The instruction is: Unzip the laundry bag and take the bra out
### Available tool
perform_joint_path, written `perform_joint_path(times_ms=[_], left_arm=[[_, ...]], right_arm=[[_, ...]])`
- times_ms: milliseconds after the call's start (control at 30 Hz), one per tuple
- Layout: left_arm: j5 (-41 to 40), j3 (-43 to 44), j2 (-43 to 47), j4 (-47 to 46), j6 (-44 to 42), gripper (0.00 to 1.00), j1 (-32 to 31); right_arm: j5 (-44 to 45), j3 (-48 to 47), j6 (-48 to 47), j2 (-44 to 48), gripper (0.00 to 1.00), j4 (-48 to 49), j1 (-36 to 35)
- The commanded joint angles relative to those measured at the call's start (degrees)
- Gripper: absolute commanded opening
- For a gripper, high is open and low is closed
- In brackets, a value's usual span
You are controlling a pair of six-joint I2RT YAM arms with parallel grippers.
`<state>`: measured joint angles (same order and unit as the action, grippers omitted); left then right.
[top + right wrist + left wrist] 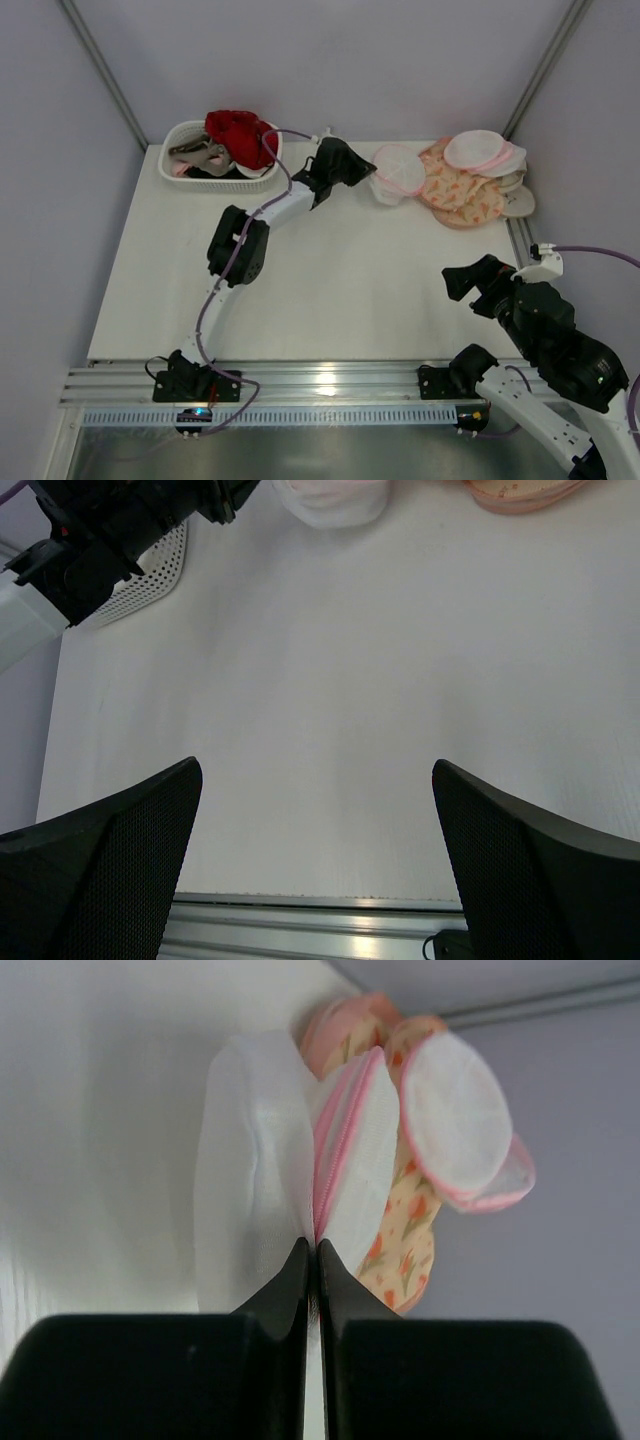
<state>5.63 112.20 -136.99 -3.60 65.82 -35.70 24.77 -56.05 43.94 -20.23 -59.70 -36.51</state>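
White table: the soft, light, translucent white-mesh dome laundry bag probably deforms easily. The left gripper is pressed together at its pink zipper rim, likely the firmest hold. The right gripper is spread.

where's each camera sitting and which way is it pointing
Top external: above and behind the arm bases, looking down on the table; both arms show, with the left gripper at the laundry bag.
Left wrist: on the left arm, facing along its shut gripper, which pinches the bag's pink zipper rim.
Right wrist: on the right arm, looking down across the table between the open right gripper.
Shared: all three catch the laundry bag; top and right wrist also show the white basket.
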Motion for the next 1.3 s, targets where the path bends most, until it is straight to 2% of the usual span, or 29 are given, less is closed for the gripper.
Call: perform_joint_path(times_ms=[0, 100, 167, 333, 400, 700, 800, 833, 900, 933, 1033, 1100, 1167, 1200, 1267], left_arm=[[-1.76, 9.59, -5.80, -0.72, 5.10, 0.00, 4.05], [-1.85, 19.08, -11.97, -0.18, 8.44, 0.00, 6.69], [-2.46, 23.65, -14.96, -3.07, 11.07, 0.00, 8.18], [-1.68, 33.33, -26.81, -9.31, 21.87, 0.00, 9.16], [-0.53, 36.23, -29.20, -10.29, 23.03, 0.00, 8.38], [7.37, 31.33, -29.92, -18.88, 23.12, 0.01, 5.12], [8.78, 27.29, -27.29, -23.89, 22.51, 0.23, 5.12], [9.13, 25.19, -26.41, -24.70, 22.16, 0.44, 5.12], [10.27, 22.55, -22.81, -26.10, 20.67, 0.74, 5.03], [10.72, 19.49, -21.40, -26.55, 20.23, 0.98, 5.03], [11.33, 13.59, -14.73, -28.22, 17.51, 0.99, 5.03], [11.16, 5.43, -7.21, -27.61, 13.49, 1.00, 5.29], [10.02, -0.03, -1.29, -23.75, 9.00, 0.99, 5.38], [9.84, -4.67, 1.61, -22.17, 3.93, 0.99, 5.38], [10.10, -8.30, 9.61, -16.90, -0.15, 0.99, 5.47]], right_arm=[[1.15, -1.60, -0.79, 0.54, 0.99, -1.82, 0.21], [1.77, -1.95, -0.88, 0.98, 0.99, -2.96, 0.21], [2.29, -2.30, -0.96, 1.16, 0.99, -3.49, 0.30], [2.65, -2.83, -1.23, 1.07, 0.99, -4.54, 0.21], [2.91, -2.40, -1.23, 0.98, 0.99, -4.20, 0.30], [0.11, 0.06, -2.20, -1.21, 0.99, -0.15, 0.21], [-0.87, 0.42, -2.11, -1.48, 1.00, 0.20, 0.30], [-0.96, 0.77, -2.11, -1.31, 0.99, 0.20, 0.30], [-1.39, 1.03, -2.11, -1.13, 1.00, 0.46, 0.21], [-1.40, 1.21, -2.11, -1.13, 0.99, 0.46, 0.21], [-1.83, 1.21, -2.02, -1.22, 0.99, 0.55, 0.30], [-2.01, 1.21, -2.11, -1.04, 1.00, 0.38, 0.30], [-2.19, 1.21, -2.11, -0.60, 1.00, 0.38, 0.21], [-2.10, 1.30, -2.11, -0.51, 0.99, 0.46, 0.21], [-2.62, 1.47, -2.54, -0.25, 0.99, 0.90, 0.21]])
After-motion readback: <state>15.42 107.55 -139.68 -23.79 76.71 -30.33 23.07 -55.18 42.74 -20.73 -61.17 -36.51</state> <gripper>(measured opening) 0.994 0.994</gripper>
